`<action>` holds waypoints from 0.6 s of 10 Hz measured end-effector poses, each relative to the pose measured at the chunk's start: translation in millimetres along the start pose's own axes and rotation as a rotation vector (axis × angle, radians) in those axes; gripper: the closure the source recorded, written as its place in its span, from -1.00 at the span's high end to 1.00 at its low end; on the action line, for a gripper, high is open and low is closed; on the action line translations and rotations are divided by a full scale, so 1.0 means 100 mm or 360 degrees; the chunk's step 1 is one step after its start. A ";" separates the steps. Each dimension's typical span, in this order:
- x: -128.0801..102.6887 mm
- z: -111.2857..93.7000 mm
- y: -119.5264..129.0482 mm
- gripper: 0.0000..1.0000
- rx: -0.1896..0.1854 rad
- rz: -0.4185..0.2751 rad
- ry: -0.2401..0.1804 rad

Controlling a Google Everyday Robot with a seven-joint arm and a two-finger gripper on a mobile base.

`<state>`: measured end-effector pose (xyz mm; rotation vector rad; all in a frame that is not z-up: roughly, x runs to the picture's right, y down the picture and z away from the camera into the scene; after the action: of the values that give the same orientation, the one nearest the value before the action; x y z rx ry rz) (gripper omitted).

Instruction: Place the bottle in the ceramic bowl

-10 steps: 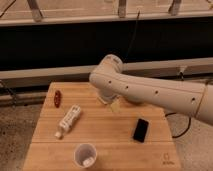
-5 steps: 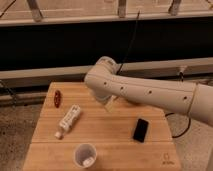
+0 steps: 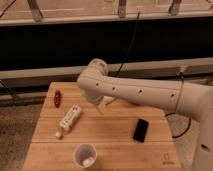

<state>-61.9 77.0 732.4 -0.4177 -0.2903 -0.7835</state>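
Note:
The bottle (image 3: 68, 120), slim and white with a printed label, lies on its side on the left part of the wooden table (image 3: 110, 145). My arm (image 3: 135, 92) reaches in from the right, and its rounded end hangs above the table's back middle, to the right of the bottle and apart from it. The gripper is hidden behind that bulky link; only a pale yellowish bit (image 3: 106, 103) shows under it. Nothing hangs from the arm. The ceramic bowl is out of view.
A white cup (image 3: 85, 155) stands near the front edge, below the bottle. A black flat slab (image 3: 141, 130) lies to the right. A small red-brown object (image 3: 57, 98) sits at the back left corner. A dark wall and rails run behind the table.
The arm's rounded end has swung a little to the left, toward the bottle's side of the table. The bottle, cup and black slab have not moved.

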 end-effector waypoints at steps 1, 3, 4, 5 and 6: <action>-0.01 0.02 -0.02 0.60 0.0002 -0.0026 -0.0010; -0.07 0.11 -0.10 0.60 0.0002 -0.0081 -0.0037; -0.14 0.14 -0.17 0.60 -0.0001 -0.0111 -0.0049; -0.17 0.17 -0.19 0.60 -0.0004 -0.0136 -0.0056; -0.19 0.23 -0.22 0.60 -0.0006 -0.0172 -0.0065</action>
<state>-92.9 85.1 750.7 -0.4243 -0.3519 -0.8821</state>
